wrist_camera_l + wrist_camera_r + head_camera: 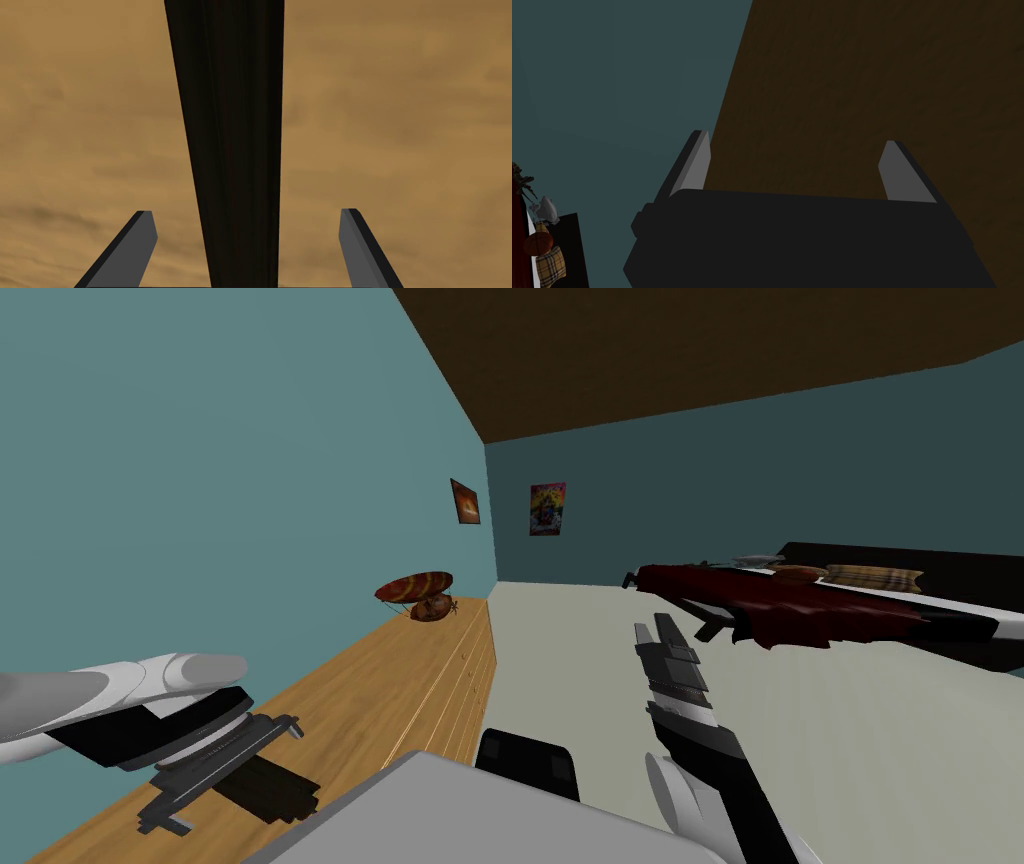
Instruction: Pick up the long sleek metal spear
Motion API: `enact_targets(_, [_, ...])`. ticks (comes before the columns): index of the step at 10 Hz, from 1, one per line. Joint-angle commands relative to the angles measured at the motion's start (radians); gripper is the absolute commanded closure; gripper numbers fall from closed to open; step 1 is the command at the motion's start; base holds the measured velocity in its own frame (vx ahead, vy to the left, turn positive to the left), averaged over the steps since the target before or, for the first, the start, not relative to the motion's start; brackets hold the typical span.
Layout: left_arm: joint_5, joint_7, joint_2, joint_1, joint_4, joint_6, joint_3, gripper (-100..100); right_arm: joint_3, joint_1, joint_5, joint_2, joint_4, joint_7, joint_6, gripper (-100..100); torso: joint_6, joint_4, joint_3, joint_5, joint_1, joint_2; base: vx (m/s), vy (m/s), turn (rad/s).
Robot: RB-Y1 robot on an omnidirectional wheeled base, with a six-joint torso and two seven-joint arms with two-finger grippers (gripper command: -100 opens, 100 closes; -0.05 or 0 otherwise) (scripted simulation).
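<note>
A long, dark, straight shaft, the spear (235,150), lies on a tan wooden surface. It runs away from my left gripper (247,211) between the two fingers. That gripper is open, with a finger (135,245) on each side of the shaft and a gap to both. In the head view my left gripper (175,803) hovers low over the near end of the wooden dresser top (400,678), with a black shape (275,788) right under it. My right gripper (794,137) is open and holds nothing; the head view has my right gripper (655,633) raised over the floor.
A striped red and orange airship-like model (415,586) sits at the dresser's far end, against the teal wall. A bed with a dark red blanket (800,603) and pillows stands across the pale floor on the right. Two posters hang near the room's corner.
</note>
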Motion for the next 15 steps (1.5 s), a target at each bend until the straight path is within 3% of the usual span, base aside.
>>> enact_targets(1, [-0.033,-0.021,0.031,0.031,0.019,0.001,-0.032,-100,0.000,0.000,0.000,0.000,0.000,0.000,0.000,0,0.000,0.000,0.000,0.000,0.000,0.000,0.008,0.080,-0.192])
enact_targets(2, [-0.004,-0.021,0.031,0.031,0.019,0.001,-0.032,-100,0.000,0.000,0.000,0.000,0.000,0.000,0.000,0,0.000,0.000,0.000,0.000,0.002,0.000,0.010,0.072,-0.107])
enact_targets(4, [-0.043,-0.025,0.039,0.040,0.025,-0.001,-0.041,-100,0.000,0.000,0.000,0.000,0.000,0.000,0.000,0,-0.001,0.000,0.000,0.000,-0.001,0.000,0.005,0.022,-0.026])
enact_targets(6, [-0.029,-0.033,0.043,0.046,0.026,0.003,-0.040,-100,0.000,0.000,0.000,0.000,0.000,0.000,0.000,0,-0.001,0.000,0.000,-0.001,-0.003,0.001,0.001,0.006,-0.020])
enact_targets(7, [-0.031,-0.032,0.042,0.046,0.026,0.002,-0.040,0,0.000,0.000,0.000,0.000,0.000,0.000,0.000,0,-0.001,0.000,0.001,-0.001,-0.004,0.001,0.000,0.000,0.000])
enact_targets(8, [-0.026,-0.024,0.051,0.061,-0.004,0.039,-0.041,-100,0.000,0.000,0.000,0.000,0.000,0.000,0.000,0,-0.001,0.000,0.001,-0.001,-0.004,0.001,0.002,0.017,0.032])
enact_targets(12, [-0.018,-0.010,0.069,0.092,-0.063,0.113,-0.042,-100,0.000,0.000,0.000,0.000,0.000,0.000,0.000,0,-0.001,0.000,0.001,0.000,-0.002,0.001,0.000,0.029,0.018])
enact_targets(13, [-0.007,-0.019,0.071,0.097,-0.051,0.101,-0.039,-100,0.000,0.000,0.000,0.000,0.000,0.000,0.000,0,-0.001,0.000,0.000,0.000,-0.002,0.001,0.001,0.012,0.002])
enact_targets(14, [-0.006,-0.019,0.072,0.099,-0.053,0.107,-0.039,100,0.000,0.000,0.000,0.000,0.000,0.000,0.000,0,-0.001,0.000,0.001,-0.001,-0.003,0.001,0.000,0.000,0.000])
enact_targets(15, [-0.006,-0.019,0.072,0.099,-0.053,0.106,-0.039,100,0.000,0.000,0.000,0.000,0.000,0.000,0.000,0,-0.001,0.000,0.001,-0.001,-0.004,0.001,0.000,0.000,0.000])
